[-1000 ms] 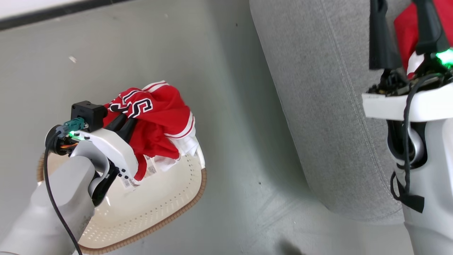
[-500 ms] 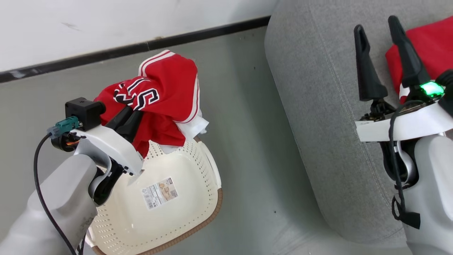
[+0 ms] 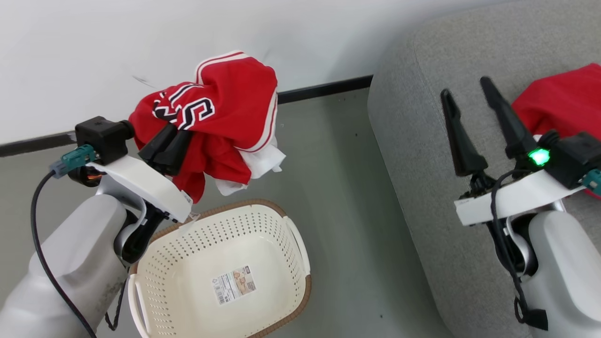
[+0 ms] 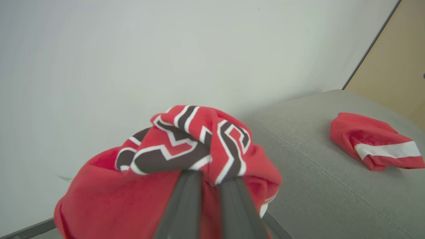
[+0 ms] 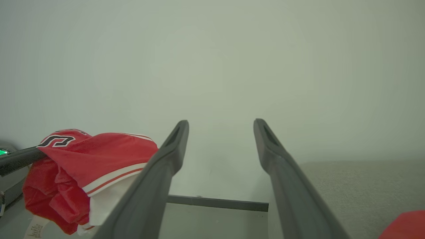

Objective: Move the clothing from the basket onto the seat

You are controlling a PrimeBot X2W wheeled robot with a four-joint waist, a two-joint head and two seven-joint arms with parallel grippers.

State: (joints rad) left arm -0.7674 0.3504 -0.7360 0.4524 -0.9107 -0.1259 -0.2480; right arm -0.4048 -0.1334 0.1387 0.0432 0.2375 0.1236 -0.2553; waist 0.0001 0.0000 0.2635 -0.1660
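Note:
My left gripper [image 3: 180,134] is shut on the clothing [image 3: 225,103], a bunched red garment with white stripes and black-and-white letters. It hangs in the air above the far rim of the basket [image 3: 307,291], clear of it. The cream basket stands on the floor with nothing inside but a paper label [image 3: 234,284]. In the left wrist view the cloth [image 4: 186,146] wraps over the gripper's [image 4: 211,176] tips. To the right is the grey seat [image 3: 422,155], with another red garment [image 3: 558,108] lying on it. My right gripper [image 3: 464,86] stands open above the seat, holding nothing.
A white wall with a black baseboard [image 3: 324,88] runs behind the basket. Grey floor [image 3: 338,188] separates basket and seat. The seat's rounded arm [image 3: 399,117] faces the basket. A beige panel [image 4: 398,59] shows beyond the seat.
The head camera has tilted up. My left gripper has lifted the clothing out of the basket, and the basket's bare bottom and label now show. The right gripper stays open.

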